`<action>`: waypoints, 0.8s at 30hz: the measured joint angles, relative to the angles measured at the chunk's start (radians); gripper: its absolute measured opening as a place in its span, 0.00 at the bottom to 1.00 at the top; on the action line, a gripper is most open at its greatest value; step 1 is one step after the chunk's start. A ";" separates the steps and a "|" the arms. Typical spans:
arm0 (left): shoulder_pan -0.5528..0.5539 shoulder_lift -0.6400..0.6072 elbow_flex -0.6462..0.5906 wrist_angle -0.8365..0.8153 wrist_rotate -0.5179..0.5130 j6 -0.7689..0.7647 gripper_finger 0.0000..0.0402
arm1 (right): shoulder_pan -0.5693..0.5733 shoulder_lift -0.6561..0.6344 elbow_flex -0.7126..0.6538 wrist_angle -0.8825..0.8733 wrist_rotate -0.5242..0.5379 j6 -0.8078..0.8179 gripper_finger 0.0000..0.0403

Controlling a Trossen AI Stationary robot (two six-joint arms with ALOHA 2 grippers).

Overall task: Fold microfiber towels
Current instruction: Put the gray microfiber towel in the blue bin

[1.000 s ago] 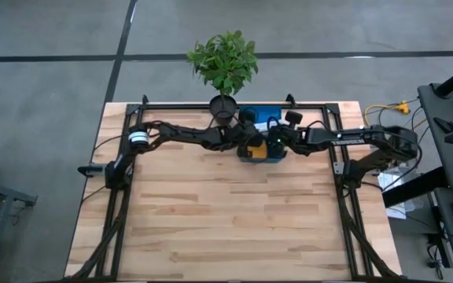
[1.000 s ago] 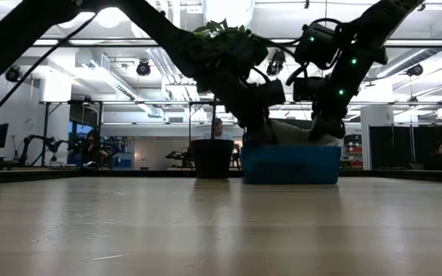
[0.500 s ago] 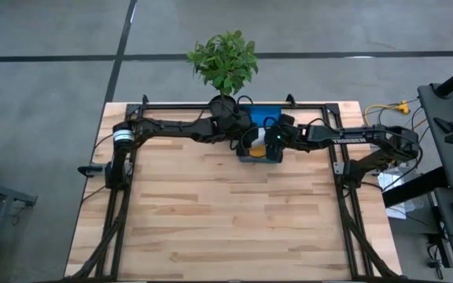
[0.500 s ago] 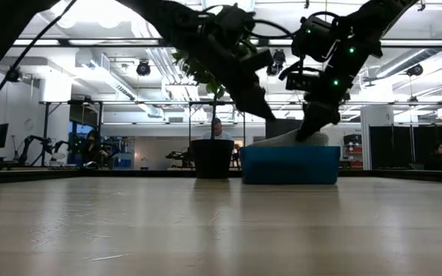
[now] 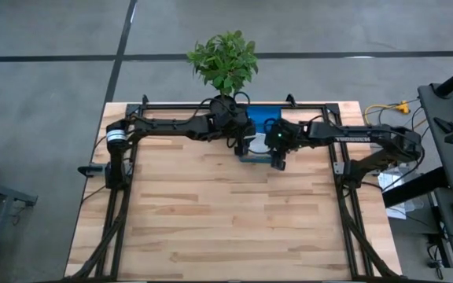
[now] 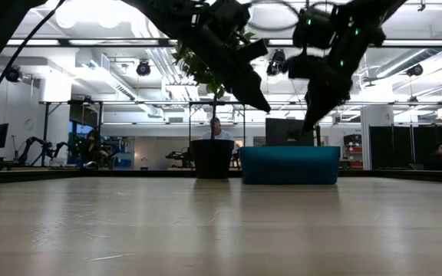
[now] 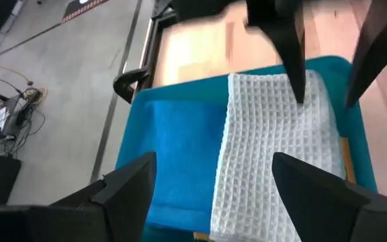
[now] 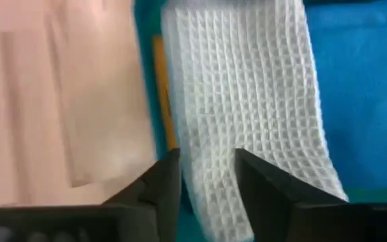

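A teal bin (image 6: 290, 165) stands at the table's far middle. In it a pale grey waffle towel (image 7: 274, 148) lies folded in a strip beside a blue towel (image 7: 173, 154). The edge of an orange towel (image 8: 158, 81) peeks out beside the grey one. My left gripper (image 7: 213, 195) hangs open above the bin's left side (image 6: 261, 103). My right gripper (image 8: 207, 188) is open just above the grey towel, near the bin's near right side (image 6: 311, 130); the grey cloth shows through the gap between its fingers. I cannot tell whether its tips still touch the cloth.
A potted plant (image 5: 224, 106) stands by the bin's far left corner, close to my left arm. A black frame (image 5: 336, 169) runs along the table's left, right and far edges. Bare wooden tabletop (image 5: 226, 220) stretches from the bin to the near edge.
My left gripper has risen out of the bin and drawn back toward the left. My right gripper has tipped and moved toward the bin's near side. That towel humped above the bin's rim before and now lies down inside the bin.
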 joint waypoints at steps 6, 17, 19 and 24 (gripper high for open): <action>0.000 0.027 -0.029 -0.010 0.108 -0.003 0.69 | -0.036 -0.073 0.053 -0.029 -0.019 0.069 0.41; 0.006 0.069 -0.052 -0.052 0.144 -0.001 0.33 | -0.217 0.041 0.013 -0.049 -0.118 0.060 0.24; 0.005 0.078 -0.052 -0.070 0.145 -0.001 0.26 | -0.217 0.083 0.013 -0.050 -0.110 0.061 0.21; 0.006 0.080 -0.064 -0.097 0.144 -0.001 0.14 | -0.218 0.164 0.042 -0.065 -0.064 0.091 0.15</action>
